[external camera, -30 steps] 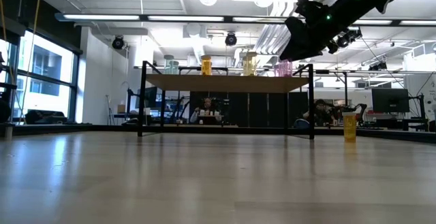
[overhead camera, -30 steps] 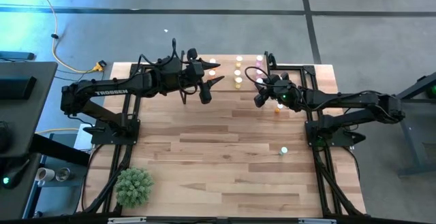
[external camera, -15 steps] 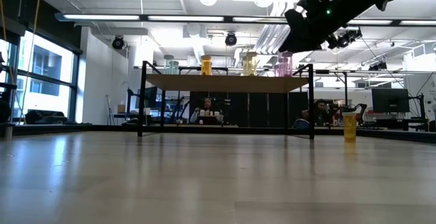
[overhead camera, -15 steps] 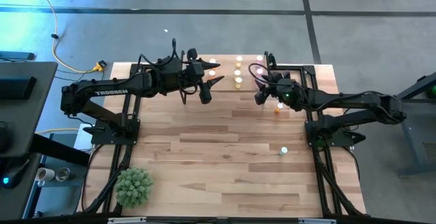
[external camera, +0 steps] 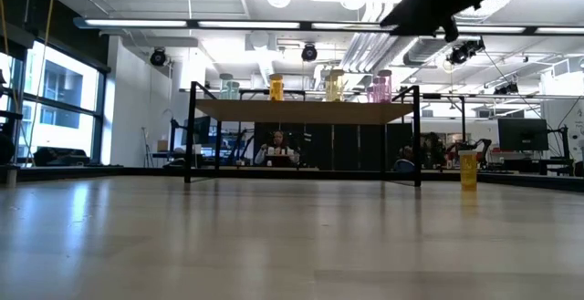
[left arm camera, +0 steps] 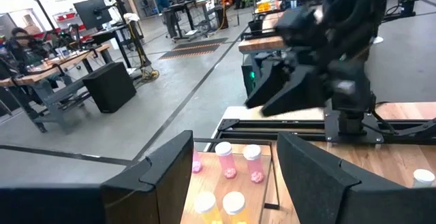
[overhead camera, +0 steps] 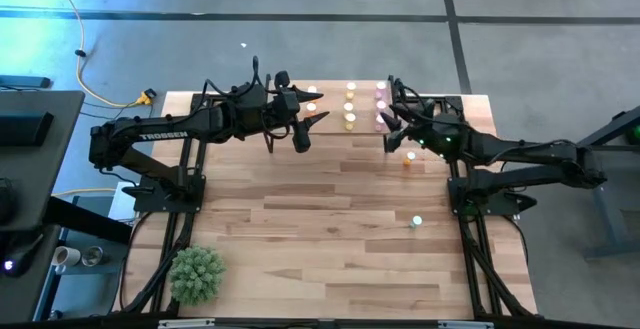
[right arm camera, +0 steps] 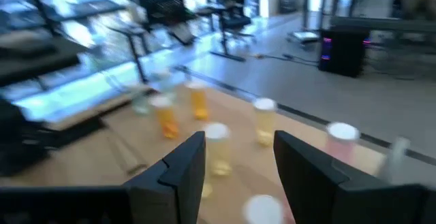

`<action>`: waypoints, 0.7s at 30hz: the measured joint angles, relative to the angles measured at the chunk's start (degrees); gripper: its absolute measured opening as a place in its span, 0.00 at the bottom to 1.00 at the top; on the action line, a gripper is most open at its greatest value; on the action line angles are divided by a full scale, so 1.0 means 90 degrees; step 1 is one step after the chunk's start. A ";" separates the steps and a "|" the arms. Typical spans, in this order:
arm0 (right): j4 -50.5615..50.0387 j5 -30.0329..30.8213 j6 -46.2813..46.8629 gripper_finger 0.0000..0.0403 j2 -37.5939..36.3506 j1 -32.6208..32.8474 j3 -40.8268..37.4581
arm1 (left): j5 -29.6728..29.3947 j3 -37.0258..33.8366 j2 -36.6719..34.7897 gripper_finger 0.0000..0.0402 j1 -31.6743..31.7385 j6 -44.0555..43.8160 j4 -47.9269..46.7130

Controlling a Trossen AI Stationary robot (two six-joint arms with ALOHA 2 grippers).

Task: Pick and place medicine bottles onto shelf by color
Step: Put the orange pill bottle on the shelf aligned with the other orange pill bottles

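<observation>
While most bottles already stand sorted on the shelf, the left gripper hovers at its left end, fingers apart and empty; the right gripper, likewise, hangs beside its right end; an orange bottle and a green bottle remain on the desk.

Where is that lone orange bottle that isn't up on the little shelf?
In the high view the orange bottle stands on the tabletop at the right, just off the shelf and beside the right arm; the low view shows it upright.
</observation>
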 joint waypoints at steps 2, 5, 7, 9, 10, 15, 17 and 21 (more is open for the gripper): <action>-0.0002 -0.0129 0.0120 0.41 -0.0206 0.0177 0.0000 | -0.0052 0.0000 0.0000 0.50 0.0000 0.0000 -0.0003; -0.0006 -0.0225 0.0234 0.41 -0.0469 0.0531 0.0002 | -0.0197 0.0000 0.0000 0.50 0.0001 0.0002 -0.0049; -0.0003 -0.0236 0.0284 0.41 -0.0601 0.0790 0.0002 | -0.0222 0.0000 0.0000 0.50 0.0001 0.0002 -0.0092; 0.0000 -0.0244 0.0279 0.41 -0.0713 0.1029 0.0002 | -0.0231 0.0000 0.0000 0.50 0.0002 0.0002 -0.0114; 0.0004 -0.0241 0.0274 0.41 -0.0757 0.1149 0.0002 | -0.0231 0.0000 0.0000 0.50 0.0002 0.0009 -0.0123; -0.0462 0.0180 -0.0042 0.41 -0.0814 0.1693 0.0434 | -0.0251 0.0000 0.0000 0.50 0.0002 0.0216 -0.0146; -0.0794 0.0366 -0.0272 0.41 -0.0809 0.1871 0.0728 | -0.0370 0.0000 0.0000 0.50 -0.0001 0.0216 -0.0148; -0.2017 0.0783 -0.0237 0.41 -0.0809 0.2121 0.1357 | -0.0499 -0.0004 -0.0060 0.50 0.0002 0.0214 -0.0330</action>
